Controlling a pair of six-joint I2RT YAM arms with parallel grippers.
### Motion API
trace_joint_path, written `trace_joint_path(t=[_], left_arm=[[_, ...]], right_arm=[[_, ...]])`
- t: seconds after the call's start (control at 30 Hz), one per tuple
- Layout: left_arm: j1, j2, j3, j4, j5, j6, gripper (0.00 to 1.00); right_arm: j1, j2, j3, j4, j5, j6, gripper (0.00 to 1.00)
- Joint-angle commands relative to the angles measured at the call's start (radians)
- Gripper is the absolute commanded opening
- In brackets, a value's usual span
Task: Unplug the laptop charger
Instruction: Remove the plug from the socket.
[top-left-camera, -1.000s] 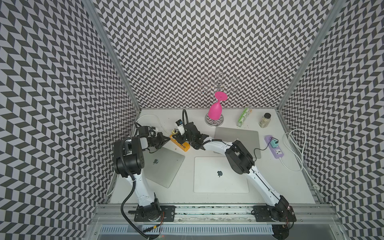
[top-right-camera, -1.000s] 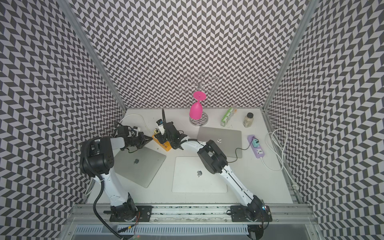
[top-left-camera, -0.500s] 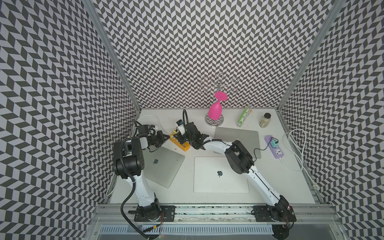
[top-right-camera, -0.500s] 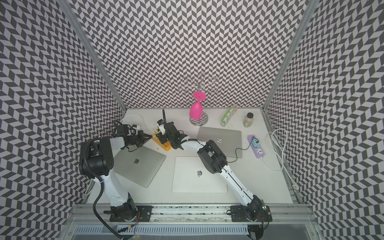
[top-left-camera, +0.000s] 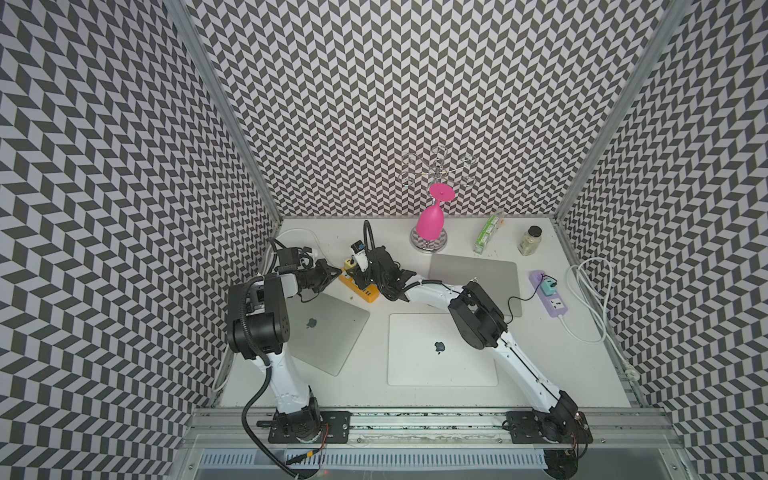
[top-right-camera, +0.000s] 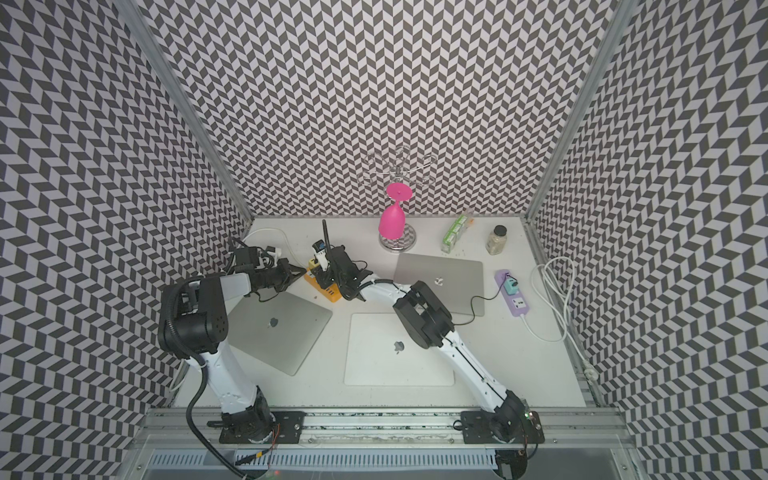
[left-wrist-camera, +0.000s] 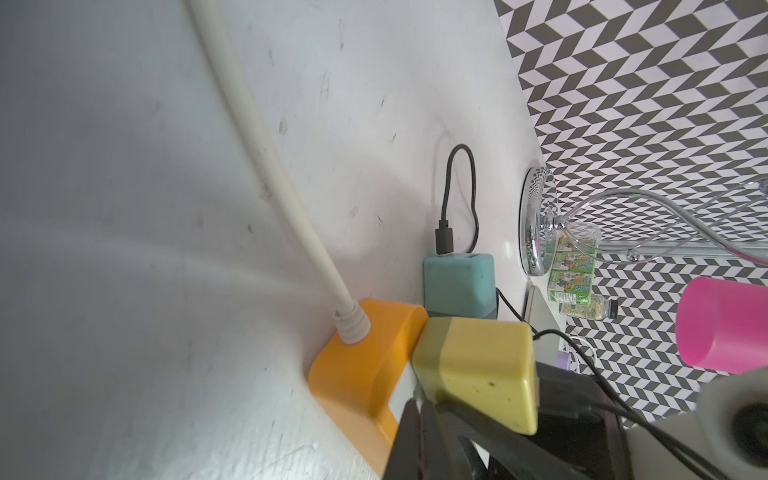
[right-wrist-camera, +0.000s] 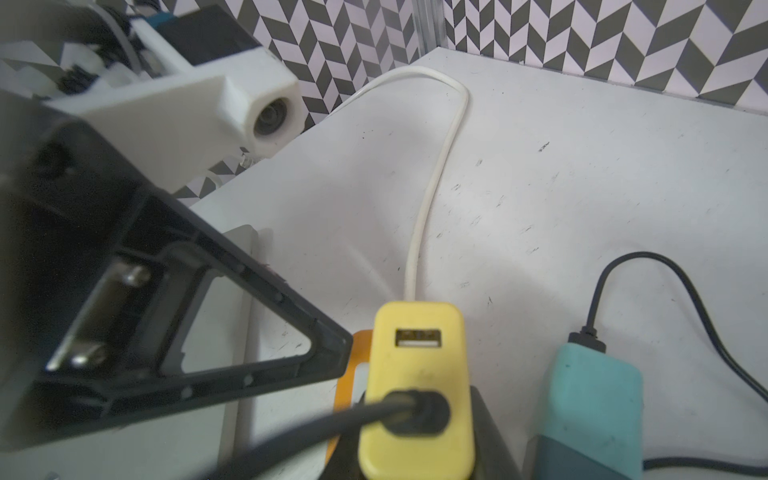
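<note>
charger: yellow charger (right-wrist-camera: 415, 374) sits plugged into the end socket of the orange power strip (left-wrist-camera: 361, 365), at the back of the table between the two arms, just beside a teal charger (left-wrist-camera: 457, 282).
right gripper: right gripper (top-left-camera: 353, 269) is partly closed with its jaws against the yellow charger's sides. It looks like a real grip, though one finger is mostly hidden.
left gripper: left gripper (top-left-camera: 336, 272) is fully closed and holds nothing. Its tip looks pressed on the strip's end beside the charger.
risk, slip: the shell is smooth and rounded and the hold is narrow, so a crooked pull could slide the fingers off.
risk, strip: if the left tip slips, the strip lifts with the plug and the prongs stay in.
risk, cable: black cable (right-wrist-camera: 332, 419) exits the top face near the fingers and may snag or get yanked.
look: boxy, pale yellow, with grubby specks and one free USB port (right-wrist-camera: 417, 337). Not pulled out yet.
</note>
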Motion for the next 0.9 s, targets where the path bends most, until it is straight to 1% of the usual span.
trace_joint_path(t=[0.0,0.17,0.43,0.57,0.67,0.87], left_arm=[[-0.005,0.006,0.012,0.019,-0.003,-0.004,0.0],[-0.005,0.031,0.019,0.005,-0.004,0.006,0.0],[-0.005,0.062,0.002,-0.006,-0.019,0.017,0.0],[-0.005,0.074,-0.011,-0.017,-0.038,0.03,0.0],[-0.005,0.075,-0.027,-0.012,-0.05,0.032,0.0],[-0.005,0.077,-0.047,-0.01,-0.047,0.048,0.0]], right_arm=[[0.009,-0.02,-0.021,0.003,0.019,-0.022,0.23],[0.013,-0.025,-0.027,-0.002,0.03,-0.032,0.22],[0.03,-0.036,-0.031,0.007,0.082,-0.06,0.21],[0.031,-0.052,-0.038,0.015,0.089,-0.067,0.15],[0.029,-0.071,-0.04,0.024,0.067,-0.055,0.07],[0.023,-0.087,-0.044,0.066,0.018,-0.002,0.04]])
